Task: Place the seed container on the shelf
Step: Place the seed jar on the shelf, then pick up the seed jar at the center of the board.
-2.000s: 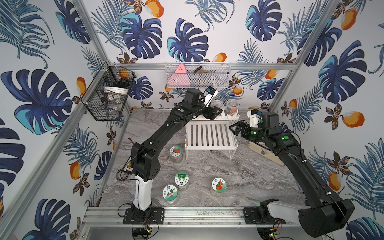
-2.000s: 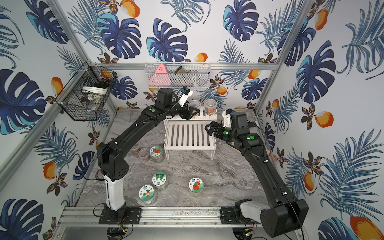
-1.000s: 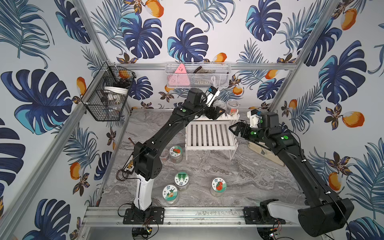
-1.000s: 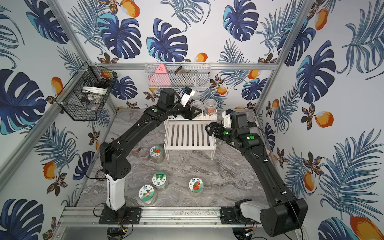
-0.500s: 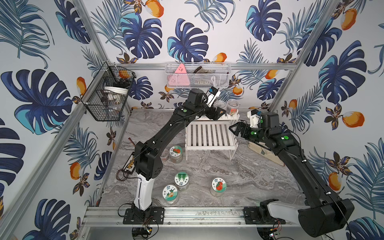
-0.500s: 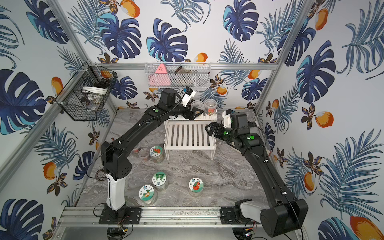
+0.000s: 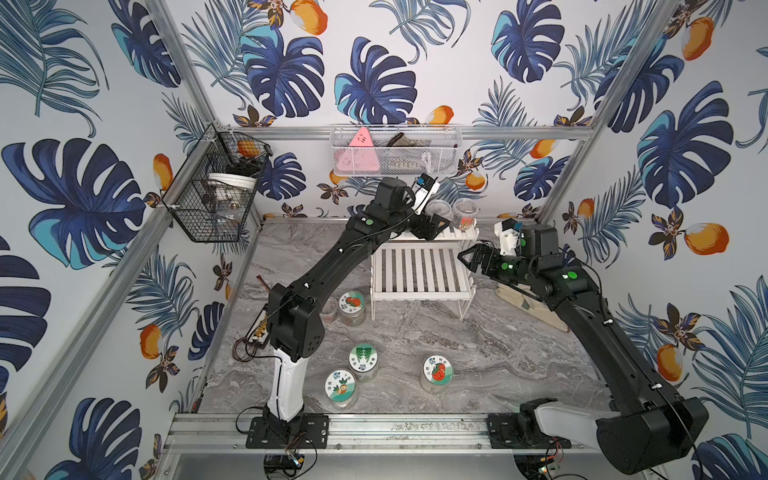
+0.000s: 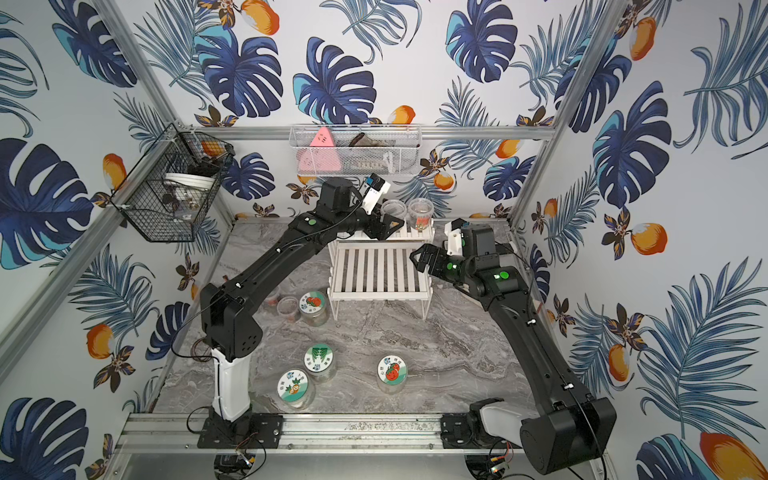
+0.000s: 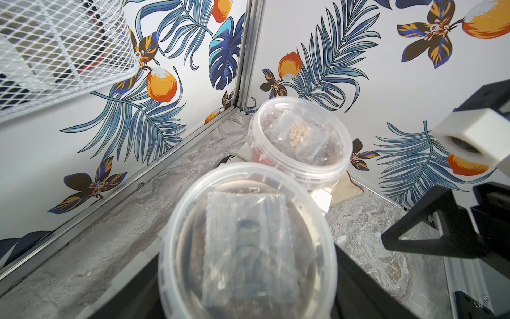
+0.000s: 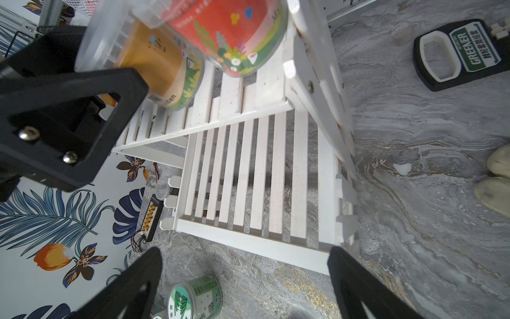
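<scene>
On upper tier of shelf [image 7: 419,270], along its 12 o'clock edge: seed container [image 7: 437,206], second container [image 7: 464,212] just at its 3 o'clock. On bench [image 7: 498,345], from shelf: nearest jar [image 7: 351,306] at 8 o'clock, jar pair [image 7: 362,360] at 7, lone jar [image 7: 437,371] at 6.

— Is it bright in here?
— Yes, bright and even, light from above. Shadows are soft; under the shelf [image 10: 248,244] the marble floor [image 10: 414,193] looks a bit darker.
— Anything fuzzy?
— In the left wrist view the close seed container [image 9: 248,243] is blurry. The jar behind it [image 9: 300,132] is sharp, like the wallpaper [image 9: 331,69].
</scene>
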### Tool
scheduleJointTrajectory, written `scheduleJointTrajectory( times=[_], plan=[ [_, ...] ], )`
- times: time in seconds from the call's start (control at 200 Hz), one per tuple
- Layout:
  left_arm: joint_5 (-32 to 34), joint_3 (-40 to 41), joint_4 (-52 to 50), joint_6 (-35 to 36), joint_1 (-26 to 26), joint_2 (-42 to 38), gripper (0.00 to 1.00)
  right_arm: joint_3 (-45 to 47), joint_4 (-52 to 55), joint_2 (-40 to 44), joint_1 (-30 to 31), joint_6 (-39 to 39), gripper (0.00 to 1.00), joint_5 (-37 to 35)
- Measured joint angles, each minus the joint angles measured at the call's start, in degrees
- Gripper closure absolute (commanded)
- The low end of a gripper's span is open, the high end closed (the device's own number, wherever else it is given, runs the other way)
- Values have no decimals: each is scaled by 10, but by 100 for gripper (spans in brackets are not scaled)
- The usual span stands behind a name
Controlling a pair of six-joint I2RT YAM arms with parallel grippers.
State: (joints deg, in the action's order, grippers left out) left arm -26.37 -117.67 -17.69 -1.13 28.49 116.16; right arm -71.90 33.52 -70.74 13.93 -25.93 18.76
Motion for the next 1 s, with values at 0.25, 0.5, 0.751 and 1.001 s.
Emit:
scheduleJointTrajectory(
  times=[0.25,0.5,0.751,1.001],
  plan=[
    [1,7,-4,0,0,-10,6,0,0,0,0,0,3,2],
    [24,59,-10,17,0,-69,1,8,0,13,0,0,1,19],
    [38,179,-12,26,0,-192,1,46,-13,67,0,12,0,68],
    [92,330,-15,4,0,-344,2,100,-35,118,2,27,0,163]
  ],
)
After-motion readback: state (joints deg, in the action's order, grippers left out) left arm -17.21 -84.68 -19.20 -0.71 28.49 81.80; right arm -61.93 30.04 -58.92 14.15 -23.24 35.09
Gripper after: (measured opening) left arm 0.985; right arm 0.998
